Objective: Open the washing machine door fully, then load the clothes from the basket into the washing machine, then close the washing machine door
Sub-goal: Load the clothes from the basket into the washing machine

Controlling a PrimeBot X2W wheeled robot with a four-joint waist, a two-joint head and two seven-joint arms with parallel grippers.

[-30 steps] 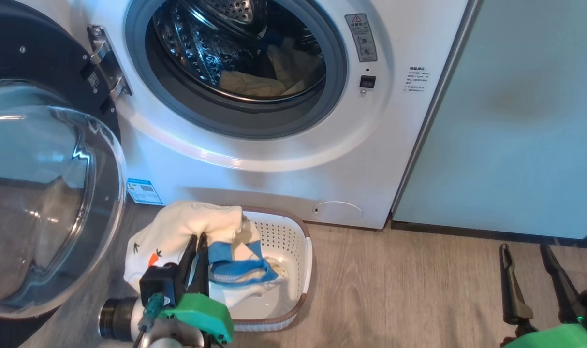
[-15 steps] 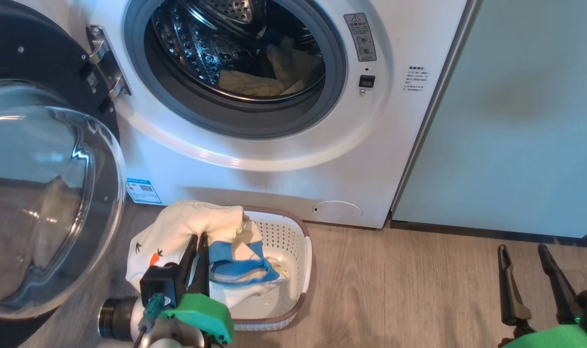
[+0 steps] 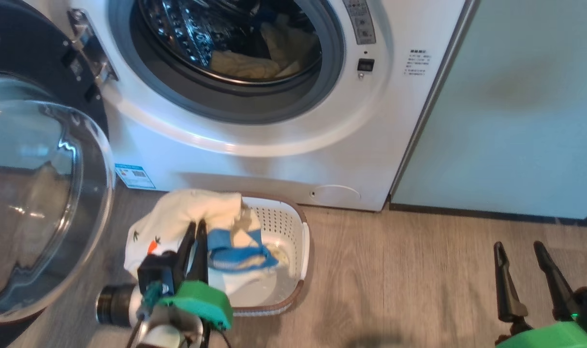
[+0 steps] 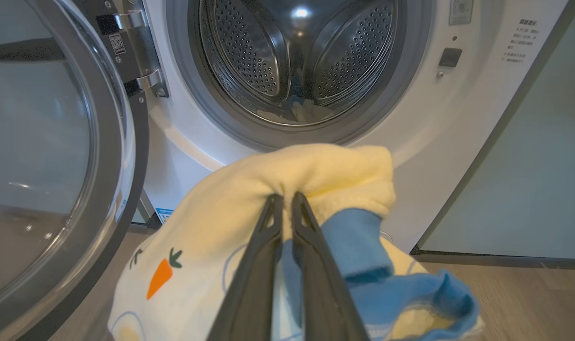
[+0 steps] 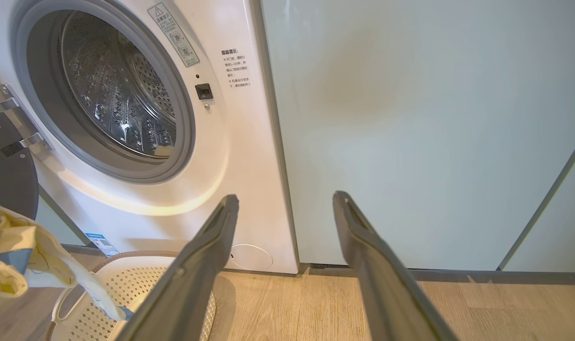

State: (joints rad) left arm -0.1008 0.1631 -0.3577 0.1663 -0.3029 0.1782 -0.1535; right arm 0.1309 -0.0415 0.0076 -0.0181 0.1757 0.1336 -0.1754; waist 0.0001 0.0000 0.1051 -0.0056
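Head view: the door (image 3: 42,193) stands wide, left of the washer (image 3: 274,159). The left gripper (image 3: 197,224) pinches the clothes (image 3: 187,212) over the basket (image 3: 296,241), before the washer. The loosely draped blue piece (image 3: 235,253) could slip off mid-lift. The right gripper (image 3: 518,245), right of the washer, is spread and empty.

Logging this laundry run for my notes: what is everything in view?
washing machine: one, white, centre, mouth open
door: one, black ring and clear glass, swung open at left
clothes in drum: a few, pale yellow, inside the machine
held clothes: one bunch, cream and blue, above the basket's left end
basket: one, cream-white, brown rim, on floor before machine
cabinet: one, pale green, right of machine
floor: one, grey-brown wood
left gripper: one, dark, shut on held clothes
right gripper: one, dark, open, lower right
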